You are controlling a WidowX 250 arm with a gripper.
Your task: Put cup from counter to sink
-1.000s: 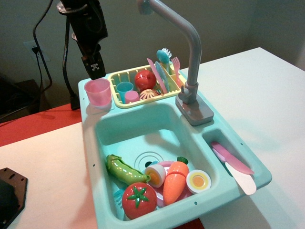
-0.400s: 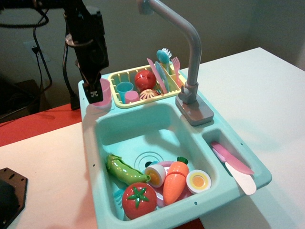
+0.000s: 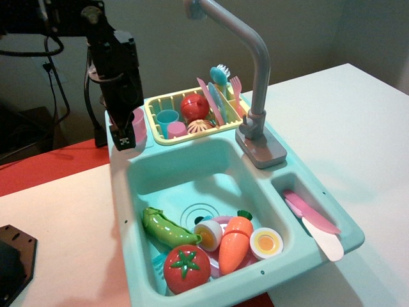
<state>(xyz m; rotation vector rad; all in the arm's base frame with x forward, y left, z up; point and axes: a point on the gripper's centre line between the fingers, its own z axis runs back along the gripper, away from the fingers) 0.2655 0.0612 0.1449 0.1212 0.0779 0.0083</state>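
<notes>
The pale pink cup (image 3: 139, 122) stands on the mint-teal counter (image 3: 117, 157) at the sink unit's back left corner. Only its right side shows. My black gripper (image 3: 126, 132) has come down over it, with one finger (image 3: 124, 138) in front of the cup. The far finger is hidden, so I cannot tell whether the jaws are closed on the cup. The deep teal sink (image 3: 182, 176) lies just in front and to the right.
The sink holds a pea pod (image 3: 167, 230), tomato (image 3: 186, 267), carrot (image 3: 234, 242) and egg halves (image 3: 266, 243). The grey faucet (image 3: 255, 77) rises at right. The yellow dish rack (image 3: 153, 112) holds a blue cup (image 3: 167, 118), a small pink cup (image 3: 177, 129) and utensils.
My gripper has moved down from above the cup until it surrounds it and hides most of it. The cup has shifted slightly left on the counter.
</notes>
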